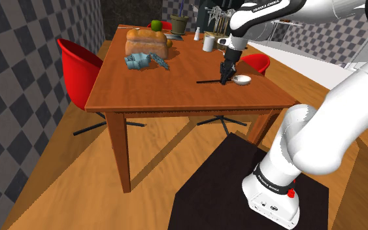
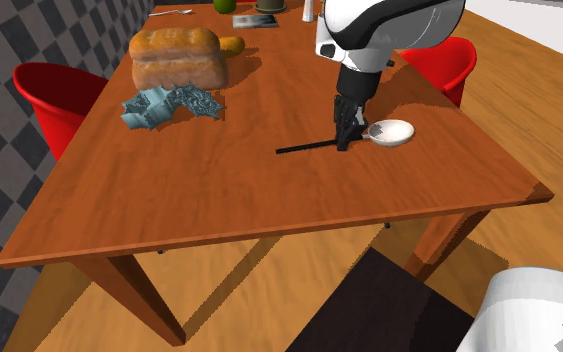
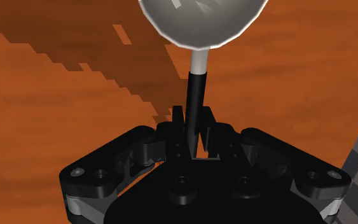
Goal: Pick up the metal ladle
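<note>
- The ladle (image 2: 309, 147) lies flat on the counter (image 2: 169, 210), near the edge at the second exterior view's right. Its pale bowl points toward that right and its thin black handle runs left.
- Your tool (image 2: 345, 143) is straight down on it, at the handle just beside the bowl.
- In the wrist view the tool (image 3: 193, 124) has its fingers pulled narrow with the handle pinched between them, only a sliver of wood showing on the right side. Read it as a closed grip on the ladle (image 3: 196, 83).
- The shoulder view agrees: the tool (image 1: 225, 78) tip is at counter level, and the ladle (image 1: 208, 82) handle sticks out past it toward that view's left.
- Done, as far as you can judge: reach, descent, closing.
- Left: the lift. Bowl and handle both look to rest on the wood, so count it as not picked up yet.
- Watch: the grip sits near the bowl end with the long handle off to one side, so it may swivel or tip as you raise it. Go straight up, slow.
- The loaf (image 2: 177, 55) and the crumpled blue-grey lump (image 2: 169, 105) are well apart from the ladle, and the red chair (image 2: 439, 60) is beyond the counter edge. Nothing crowds the lift.
</note>
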{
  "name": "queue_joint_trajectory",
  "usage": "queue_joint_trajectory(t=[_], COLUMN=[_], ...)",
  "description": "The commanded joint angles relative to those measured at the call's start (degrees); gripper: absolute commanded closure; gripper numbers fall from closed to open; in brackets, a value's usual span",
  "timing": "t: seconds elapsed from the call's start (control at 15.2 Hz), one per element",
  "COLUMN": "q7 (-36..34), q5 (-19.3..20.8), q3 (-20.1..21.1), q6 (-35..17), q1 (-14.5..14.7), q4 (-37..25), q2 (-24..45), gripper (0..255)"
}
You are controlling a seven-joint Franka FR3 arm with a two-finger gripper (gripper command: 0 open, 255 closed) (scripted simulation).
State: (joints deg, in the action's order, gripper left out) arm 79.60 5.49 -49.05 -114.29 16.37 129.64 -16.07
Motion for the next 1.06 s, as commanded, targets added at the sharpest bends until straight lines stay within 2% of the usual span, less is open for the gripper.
queue_joint_trajectory(t=[0.0,0.86,0.99], q7=[-0.40,-2.56,-2.58], q5=[0.24,1.28,1.29], q3=[0.40,3.17,3.19], q6=[1.19,11.38,11.50], q1=[-0.08,-0.50,-0.50], q4=[-0.73,-8.50,-8.61], q2=[-0.48,-3.48,-3.50], gripper=[255,255,255])
